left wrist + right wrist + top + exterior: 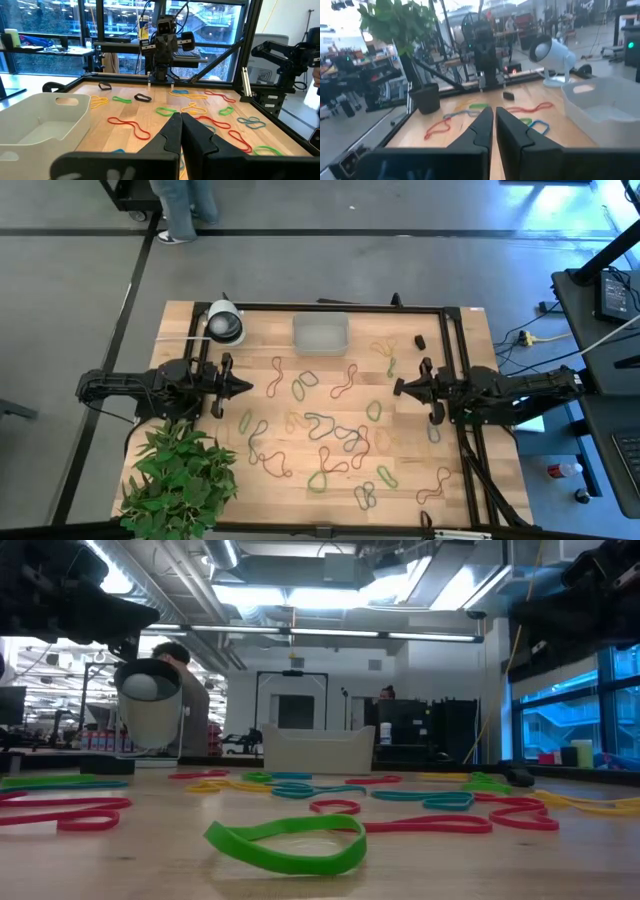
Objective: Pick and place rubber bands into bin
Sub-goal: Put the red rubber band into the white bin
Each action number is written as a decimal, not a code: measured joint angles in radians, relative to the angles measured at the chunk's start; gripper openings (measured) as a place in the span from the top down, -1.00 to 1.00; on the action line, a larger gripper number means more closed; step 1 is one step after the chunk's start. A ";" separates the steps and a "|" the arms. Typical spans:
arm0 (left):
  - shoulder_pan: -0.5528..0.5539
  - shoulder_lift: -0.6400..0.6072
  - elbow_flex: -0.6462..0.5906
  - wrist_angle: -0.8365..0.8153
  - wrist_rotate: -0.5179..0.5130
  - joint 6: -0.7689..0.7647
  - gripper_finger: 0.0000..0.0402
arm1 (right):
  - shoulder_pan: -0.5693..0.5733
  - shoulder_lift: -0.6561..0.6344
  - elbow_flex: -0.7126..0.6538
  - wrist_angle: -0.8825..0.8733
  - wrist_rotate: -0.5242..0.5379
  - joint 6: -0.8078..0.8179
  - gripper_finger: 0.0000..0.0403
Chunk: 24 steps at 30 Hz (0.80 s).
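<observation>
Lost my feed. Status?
Left gripper shut, empty, at left edge. Right gripper shut, empty, at right. Rubber bands scattered; bin looks empty. Nothing blocking.

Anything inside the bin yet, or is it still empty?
The bin looks empty: the high view and both wrist views show no rubber bands inside, all lie on the table. The low view only shows its wall.
</observation>
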 joint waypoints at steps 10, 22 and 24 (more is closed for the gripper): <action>0.000 0.000 0.000 0.000 0.000 0.000 0.99 | 0.000 0.026 0.065 0.015 0.003 -0.048 0.99; 0.000 0.000 0.000 0.000 0.000 0.000 0.99 | 0.000 0.456 0.531 -0.374 0.086 -0.170 0.99; 0.000 0.000 0.000 0.000 0.000 0.000 0.99 | 0.000 0.556 0.600 -0.415 0.084 -0.184 1.00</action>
